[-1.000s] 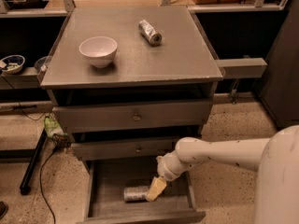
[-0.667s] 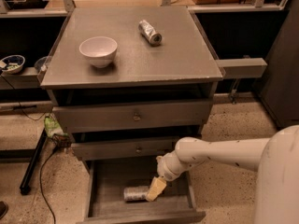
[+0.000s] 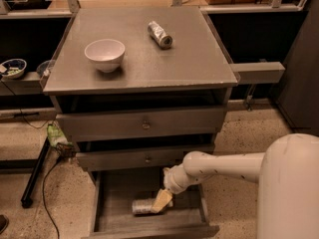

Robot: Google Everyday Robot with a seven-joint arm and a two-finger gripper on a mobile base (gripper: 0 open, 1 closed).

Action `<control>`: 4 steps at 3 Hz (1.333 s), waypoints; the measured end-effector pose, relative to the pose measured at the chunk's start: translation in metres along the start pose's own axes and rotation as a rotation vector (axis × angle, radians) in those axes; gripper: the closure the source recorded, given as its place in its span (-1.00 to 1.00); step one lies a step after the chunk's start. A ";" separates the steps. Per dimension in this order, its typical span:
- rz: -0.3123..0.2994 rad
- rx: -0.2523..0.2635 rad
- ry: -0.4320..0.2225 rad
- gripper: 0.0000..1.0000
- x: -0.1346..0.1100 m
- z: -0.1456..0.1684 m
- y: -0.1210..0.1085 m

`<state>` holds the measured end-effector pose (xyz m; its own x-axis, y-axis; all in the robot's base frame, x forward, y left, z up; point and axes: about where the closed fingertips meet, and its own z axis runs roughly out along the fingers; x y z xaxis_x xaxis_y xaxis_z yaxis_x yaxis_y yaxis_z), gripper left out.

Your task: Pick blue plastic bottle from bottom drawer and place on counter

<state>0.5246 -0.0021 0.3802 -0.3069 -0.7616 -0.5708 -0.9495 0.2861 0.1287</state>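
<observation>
The gripper's tan fingers (image 3: 162, 200) hang at the end of the white arm (image 3: 224, 166), down inside the open bottom drawer (image 3: 115, 218), whose grey floor lies all around and beneath them. The blue plastic bottle (image 3: 141, 206) lies on its side on that floor, its right end touching the fingers' tips and its body stretching away to their left. I cannot tell whether the fingers are pinching it or spread over it. Just above the fingers sits the middle drawer (image 3: 119, 159), and above that the top drawer (image 3: 142, 124), each with a small knob. Well above the fingers is the counter (image 3: 189, 66), a flat grey surface. It carries a white bowl (image 3: 104, 54), up and to the fingers' left, and a silver can (image 3: 160, 34) on its side, almost straight up from them.
</observation>
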 end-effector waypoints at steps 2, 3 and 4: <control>0.017 -0.009 -0.016 -1.00 0.003 0.042 -0.019; 0.000 0.006 -0.012 -1.00 0.008 0.051 -0.014; 0.001 -0.045 0.025 -1.00 0.030 0.106 -0.005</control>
<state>0.5272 0.0355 0.2768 -0.3091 -0.7755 -0.5506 -0.9509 0.2613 0.1658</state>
